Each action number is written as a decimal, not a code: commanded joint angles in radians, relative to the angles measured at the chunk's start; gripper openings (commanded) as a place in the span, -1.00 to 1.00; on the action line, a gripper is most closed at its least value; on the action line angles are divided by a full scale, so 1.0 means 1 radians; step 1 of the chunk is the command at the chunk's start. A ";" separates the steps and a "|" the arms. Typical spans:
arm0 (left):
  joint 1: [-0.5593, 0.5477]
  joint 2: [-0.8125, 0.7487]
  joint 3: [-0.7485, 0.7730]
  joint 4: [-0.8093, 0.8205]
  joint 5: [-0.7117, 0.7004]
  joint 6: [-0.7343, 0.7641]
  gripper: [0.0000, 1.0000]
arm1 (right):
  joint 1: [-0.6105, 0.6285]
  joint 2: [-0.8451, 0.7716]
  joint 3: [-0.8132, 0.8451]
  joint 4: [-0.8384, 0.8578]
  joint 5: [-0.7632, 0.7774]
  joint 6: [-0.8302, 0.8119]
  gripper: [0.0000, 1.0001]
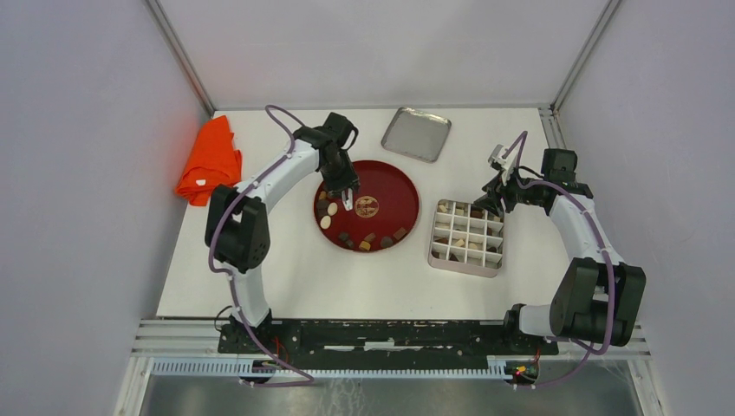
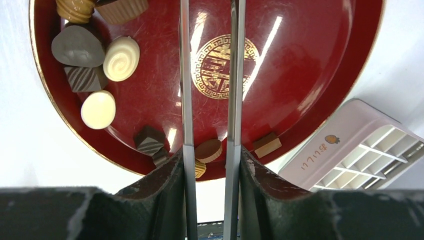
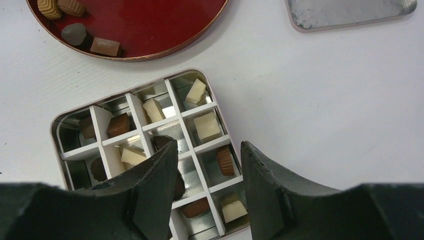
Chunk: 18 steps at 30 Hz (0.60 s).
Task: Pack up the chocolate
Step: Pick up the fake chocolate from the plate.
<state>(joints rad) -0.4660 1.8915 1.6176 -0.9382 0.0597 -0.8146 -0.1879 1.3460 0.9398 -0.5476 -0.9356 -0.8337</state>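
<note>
**Chocolate location.** The chocolate pieces (image 1: 332,209) are in two groups. One group lies loose on the red plate (image 1: 390,186), along its left and near rim. The other sits in the compartments of the divided tin box (image 3: 54,131), just to the right of the plate.

**View differences.**
- The left wrist view resolves individual pieces: two cream-white rounds, a grey-brown domed piece, dark striped blocks and tan rounds. It also shows the gold emblem (image 2: 222,66) at the plate centre and the box's pink outer wall with printed lettering.
- The right wrist view shows the box interior: cream squares and brown pieces lie singly in cells, and some cells show bare metal floor.
- Only the top view shows both arms and the orange cloth (image 1: 210,160) at the far left.

**Left arm.** It reaches forward and right, the wrist bent back over the plate. The left gripper (image 1: 347,201) has thin blade fingers (image 2: 186,75), parallel with a narrow gap. Nothing lies between them in view; the tips run out of frame. The cream and dark cluster lies left of the blades. One tan round shows through the gap near the rim.

**Right arm.** It folds inward, pointing left. The right gripper (image 3: 207,147) hangs over the box's far right part, jaws wide apart and empty, with the packed pieces below.
</note>
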 commanded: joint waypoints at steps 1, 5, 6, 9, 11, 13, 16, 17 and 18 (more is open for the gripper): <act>-0.022 0.029 0.075 -0.084 -0.057 -0.075 -0.17 | -0.005 -0.002 0.010 -0.003 -0.037 0.001 0.11; -0.039 0.061 0.124 -0.096 -0.084 -0.080 -0.17 | -0.004 -0.006 0.011 -0.006 -0.033 -0.002 0.11; -0.041 0.069 0.135 -0.099 -0.083 -0.080 -0.17 | -0.005 -0.007 0.010 -0.007 -0.032 -0.002 0.11; -0.050 0.085 0.160 -0.111 -0.081 -0.081 -0.17 | -0.005 -0.007 0.008 -0.002 -0.034 -0.002 0.11; -0.057 0.088 0.171 -0.115 -0.076 -0.082 -0.17 | -0.005 -0.004 0.008 -0.003 -0.032 -0.002 0.11; -0.065 0.086 0.179 -0.116 -0.073 -0.083 -0.17 | -0.005 -0.001 0.008 -0.003 -0.031 -0.002 0.11; -0.071 0.086 0.183 -0.115 -0.071 -0.089 -0.17 | -0.005 0.002 0.009 -0.004 -0.031 -0.002 0.11; -0.073 0.087 0.185 -0.117 -0.070 -0.089 -0.17 | -0.005 0.001 0.008 -0.004 -0.031 -0.002 0.11; -0.075 0.086 0.188 -0.117 -0.071 -0.088 -0.17 | -0.004 0.003 0.008 -0.003 -0.031 -0.002 0.11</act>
<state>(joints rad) -0.5301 1.9850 1.7561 -1.0473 0.0010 -0.8539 -0.1883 1.3460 0.9398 -0.5480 -0.9428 -0.8337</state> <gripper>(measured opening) 0.419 0.553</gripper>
